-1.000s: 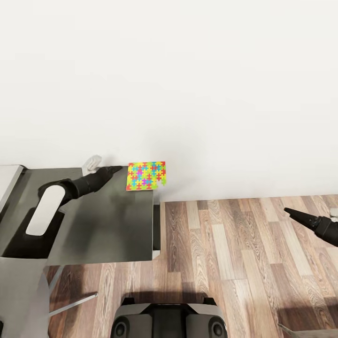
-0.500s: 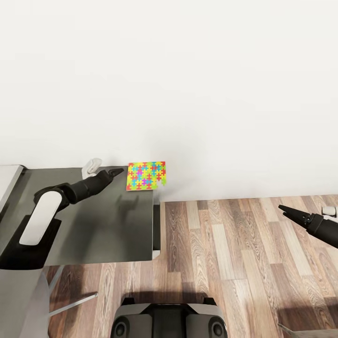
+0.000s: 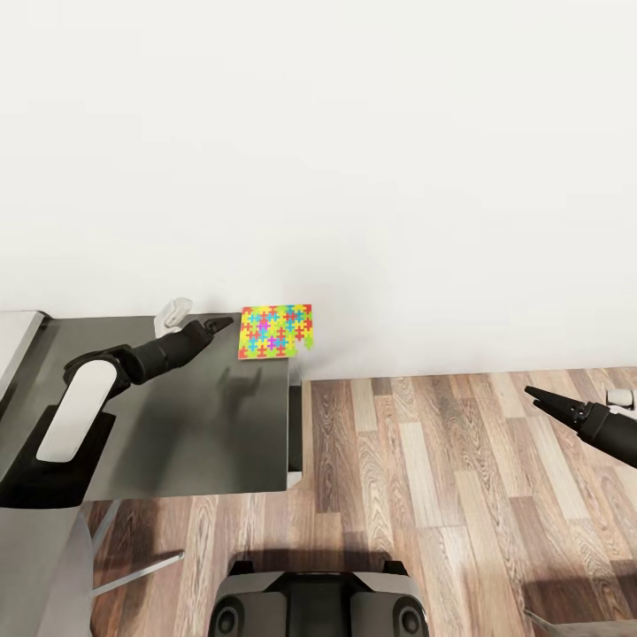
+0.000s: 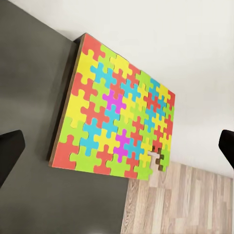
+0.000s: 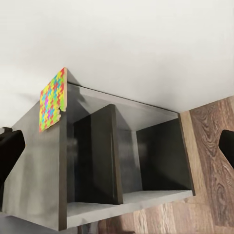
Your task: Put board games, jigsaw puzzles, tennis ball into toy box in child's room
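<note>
One jigsaw puzzle (image 3: 275,332), a flat square of bright interlocking pieces, lies on the far right corner of the table's dark grey section (image 3: 195,416), against the white wall. My left gripper (image 3: 221,325) hovers just left of it, a little above the top. In the left wrist view the puzzle (image 4: 117,117) lies straight ahead between the widely parted fingers (image 4: 9,148), with nothing held. My right gripper (image 3: 541,398) hangs open over the wood floor, far to the right. From there it looks at the table's side and the puzzle (image 5: 51,100) on its corner.
The table's right edge (image 3: 295,433) drops to wood-plank floor (image 3: 442,460). Its side has two open dark compartments (image 5: 126,161). A pale table section (image 3: 13,341) begins at far left. My base (image 3: 318,602) is at the bottom of the head view.
Over the last second my left arm drew back slightly, its gripper staying about as near the puzzle. The right gripper shifted slightly left and up. The puzzle has not moved.
</note>
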